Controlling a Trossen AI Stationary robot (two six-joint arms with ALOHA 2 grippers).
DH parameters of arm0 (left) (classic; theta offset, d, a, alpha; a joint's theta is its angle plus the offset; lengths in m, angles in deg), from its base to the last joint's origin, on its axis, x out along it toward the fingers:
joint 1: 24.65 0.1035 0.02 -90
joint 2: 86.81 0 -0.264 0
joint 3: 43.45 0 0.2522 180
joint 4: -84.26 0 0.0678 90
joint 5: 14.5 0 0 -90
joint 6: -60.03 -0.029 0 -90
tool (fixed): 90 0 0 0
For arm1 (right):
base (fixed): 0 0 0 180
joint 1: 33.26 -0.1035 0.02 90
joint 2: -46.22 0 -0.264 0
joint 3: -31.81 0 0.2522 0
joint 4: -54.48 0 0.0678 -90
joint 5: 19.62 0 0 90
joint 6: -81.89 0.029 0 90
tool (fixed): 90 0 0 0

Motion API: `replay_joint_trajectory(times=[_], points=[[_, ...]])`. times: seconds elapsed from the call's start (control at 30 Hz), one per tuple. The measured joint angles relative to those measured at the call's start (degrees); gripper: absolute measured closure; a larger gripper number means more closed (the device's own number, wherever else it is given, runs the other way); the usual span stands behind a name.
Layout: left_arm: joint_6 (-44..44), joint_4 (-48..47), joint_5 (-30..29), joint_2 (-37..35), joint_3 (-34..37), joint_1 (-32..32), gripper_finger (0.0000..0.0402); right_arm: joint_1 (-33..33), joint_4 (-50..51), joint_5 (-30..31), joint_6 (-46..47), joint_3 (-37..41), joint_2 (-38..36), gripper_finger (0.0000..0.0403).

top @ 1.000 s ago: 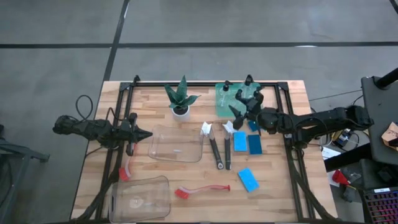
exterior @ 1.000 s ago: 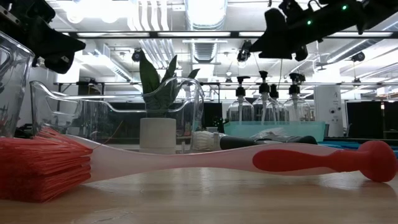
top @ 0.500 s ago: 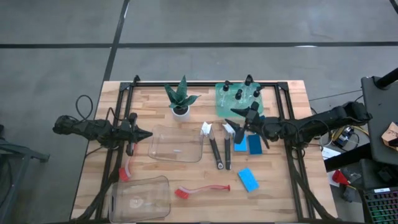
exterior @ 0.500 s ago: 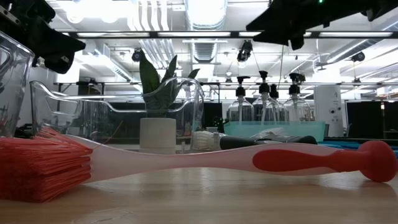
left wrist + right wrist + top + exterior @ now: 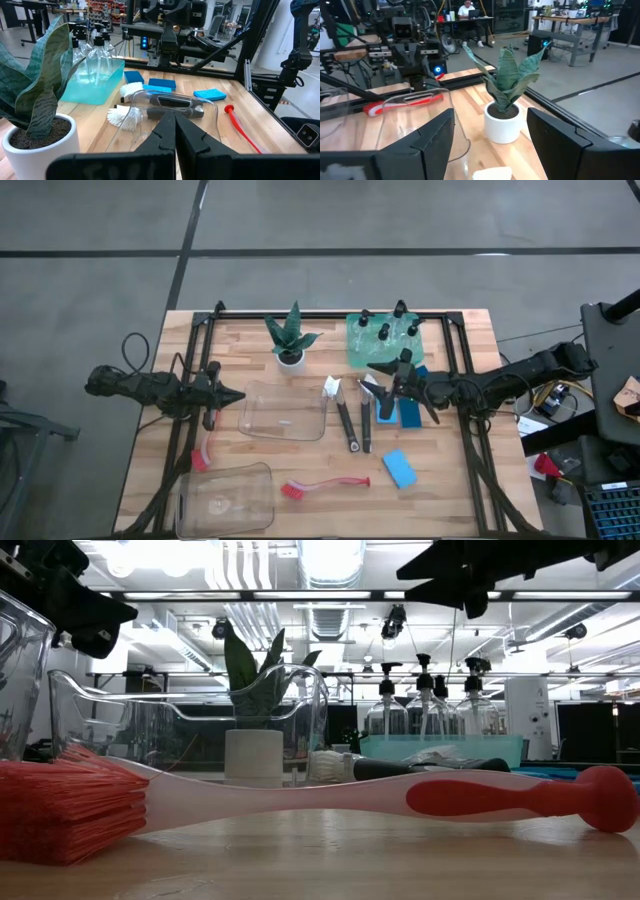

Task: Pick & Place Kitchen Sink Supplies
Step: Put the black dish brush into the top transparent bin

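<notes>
In the high view my right gripper (image 5: 380,380) hovers open over the white heads of two black-handled brushes (image 5: 353,420) and beside three blue sponges (image 5: 399,411), pointing toward the table's left. Its wide-apart fingers frame the right wrist view (image 5: 490,150). A fourth sponge (image 5: 399,468) lies flat nearer the near edge. Several clear bottles (image 5: 384,331) stand in the green tray (image 5: 356,350). One red brush (image 5: 325,484) lies near the near edge; it fills the low view (image 5: 400,795). Another red brush (image 5: 205,451) lies at the left. My left gripper (image 5: 236,394) waits shut at the table's left (image 5: 175,135).
A clear bin (image 5: 283,410) lies mid-table and a second bin (image 5: 225,498) sits at the near left corner. The potted plant (image 5: 292,340) stands by the far edge, left of the tray. A black frame (image 5: 465,410) runs along the table's sides.
My right gripper has moved from above the green tray toward the near edge. It has turned to point toward the table's left, and now hangs over the brush heads and sponges. Nothing on the table has moved.
</notes>
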Motion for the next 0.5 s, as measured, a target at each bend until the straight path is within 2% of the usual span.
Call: replay_joint_trajectory(times=[0.33, 0.5], points=[[0.0, 0.0, 0.0, 0.0, 0.0, 0.0, 0.0401, -1.2, 0.0, -9.0, 2.4, 0.0, 0.0, 0.0159], [0.0, 0.0, 0.0, 0.0, 0.0, 0.0, 0.0401, -2.9, 0.0, -9.6, 2.9, 0.0, 0.0, 0.0164]])
